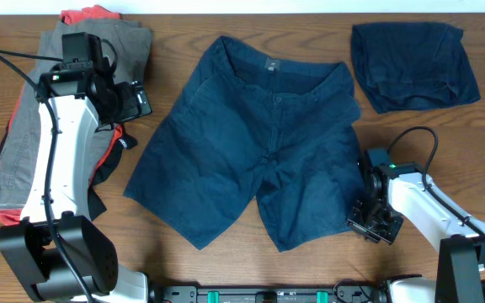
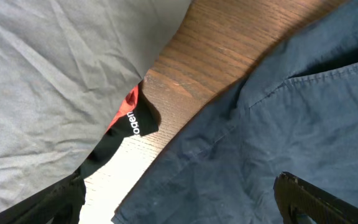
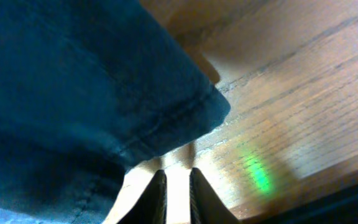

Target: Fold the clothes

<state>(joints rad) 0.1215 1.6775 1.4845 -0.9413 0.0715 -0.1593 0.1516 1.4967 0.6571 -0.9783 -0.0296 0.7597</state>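
Note:
Dark navy-blue shorts (image 1: 251, 143) lie spread flat mid-table, waistband at the far side and legs toward me. My left gripper (image 1: 137, 103) is open and empty, hovering by the shorts' left side seam; in the left wrist view its fingers (image 2: 179, 208) straddle the shorts' edge (image 2: 260, 124) and bare wood. My right gripper (image 1: 369, 223) is shut and empty, just off the right leg's hem corner. In the right wrist view its fingertips (image 3: 178, 193) sit low over the table, close in front of that hem (image 3: 73, 81).
A pile of grey (image 1: 23, 143), red-orange and black garments lies at the left under my left arm; the grey cloth (image 2: 42, 74) and a black piece with white lettering (image 2: 132, 121) show in the left wrist view. A folded navy garment (image 1: 415, 66) lies at the far right. The table (image 1: 167, 252) is wooden.

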